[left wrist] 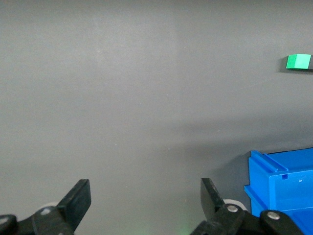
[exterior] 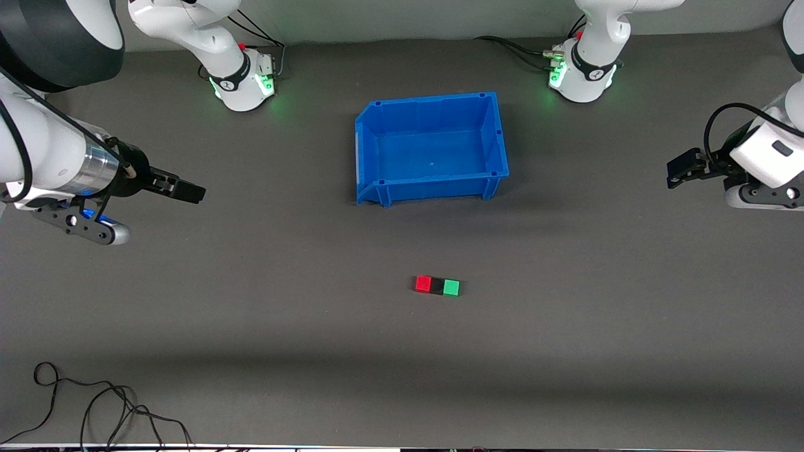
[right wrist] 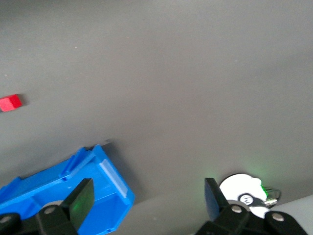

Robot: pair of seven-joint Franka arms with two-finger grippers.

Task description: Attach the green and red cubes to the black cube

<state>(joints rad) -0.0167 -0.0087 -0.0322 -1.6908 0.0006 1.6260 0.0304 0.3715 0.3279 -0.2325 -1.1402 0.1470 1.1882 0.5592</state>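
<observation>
A red cube, a black cube and a green cube sit in one touching row on the mat, the black one in the middle, nearer to the front camera than the blue bin. The green cube shows in the left wrist view, the red cube in the right wrist view. My left gripper is open and empty, up at the left arm's end of the table. My right gripper is open and empty, up at the right arm's end.
The blue bin stands empty mid-table between the arm bases; it shows in the left wrist view and the right wrist view. A loose black cable lies near the front edge at the right arm's end.
</observation>
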